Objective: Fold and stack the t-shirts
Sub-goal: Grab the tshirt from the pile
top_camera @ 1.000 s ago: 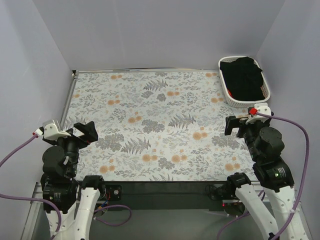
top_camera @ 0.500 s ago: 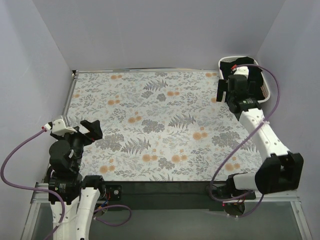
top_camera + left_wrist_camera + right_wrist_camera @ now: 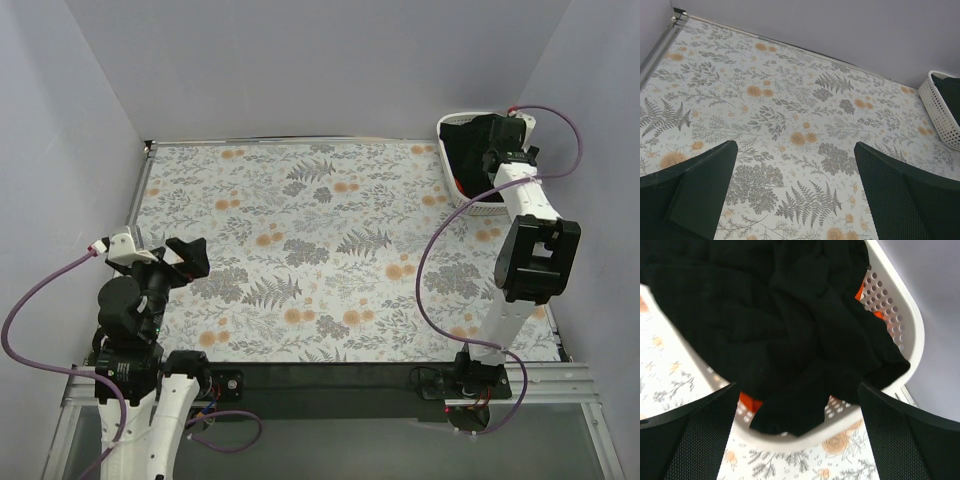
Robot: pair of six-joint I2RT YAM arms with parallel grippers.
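Nothing folded yet. Black tee (image 3: 790,330) heaped in basket (image 3: 900,325), orange tees (image 3: 747,402) apparently beneath. My right jaws wide open, empty, above heap; left jaws open, empty, over tabletop (image 3: 790,100).

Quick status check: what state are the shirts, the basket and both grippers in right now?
black t-shirt: crumpled, unfolded, heaped in the basket, one part draped over the rim.
orange t-shirts: buried under the black one, only scraps showing.
basket: upright, holding the shirts.
left gripper: jaws open, empty, above the table.
right gripper: jaws open, empty, above the basket.
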